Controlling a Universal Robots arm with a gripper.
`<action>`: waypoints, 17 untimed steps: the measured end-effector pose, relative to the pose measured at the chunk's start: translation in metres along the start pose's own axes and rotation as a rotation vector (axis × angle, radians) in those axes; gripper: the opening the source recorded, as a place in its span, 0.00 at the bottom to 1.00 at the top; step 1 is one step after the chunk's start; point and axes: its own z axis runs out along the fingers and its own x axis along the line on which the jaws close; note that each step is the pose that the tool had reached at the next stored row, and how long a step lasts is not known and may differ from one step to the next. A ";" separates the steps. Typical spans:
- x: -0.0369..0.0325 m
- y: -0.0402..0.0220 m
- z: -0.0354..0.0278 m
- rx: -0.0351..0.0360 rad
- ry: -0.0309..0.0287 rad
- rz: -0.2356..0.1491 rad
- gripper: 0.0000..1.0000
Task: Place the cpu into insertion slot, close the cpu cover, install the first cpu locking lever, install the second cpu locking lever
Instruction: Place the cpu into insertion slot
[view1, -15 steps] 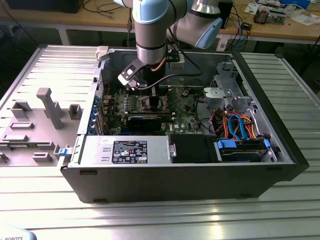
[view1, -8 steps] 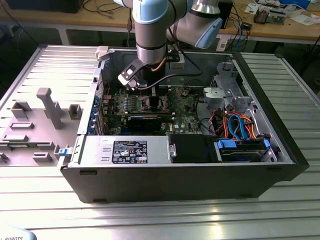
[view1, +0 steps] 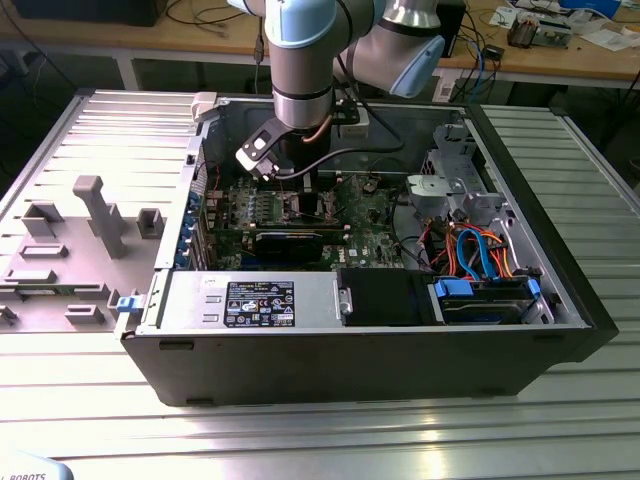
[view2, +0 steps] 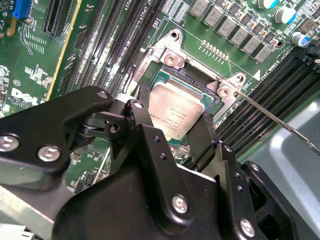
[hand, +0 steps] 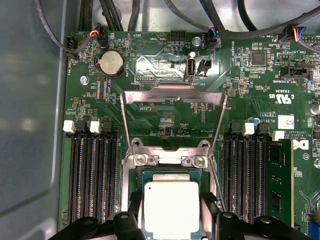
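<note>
Gripper (view2: 174, 117) pinching cpu (hand: 171, 207) by opposite edges, over insertion slot (view2: 167, 77), cpu cover (hand: 172, 93) raised open

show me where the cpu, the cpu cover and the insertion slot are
cpu (hand: 171, 207): first wrist view, middle of its silver top.
cpu cover (hand: 170, 91): first wrist view, open frame's bar opposite the hinge.
insertion slot (hand: 141, 159): first wrist view, silver rim by a screw.

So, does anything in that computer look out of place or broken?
Nothing looks damaged. The cpu cover is flipped up open, and a thin locking lever sticks out unlatched beside the insertion slot, over which the gripper holds the cpu.
</note>
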 end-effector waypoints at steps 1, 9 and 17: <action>0.0000 0.0000 0.0000 0.0001 -0.0001 0.000 0.54; 0.0000 0.0000 0.0002 -0.0003 0.0003 0.001 0.55; 0.0001 0.0001 -0.0013 -0.0001 0.0003 0.001 0.62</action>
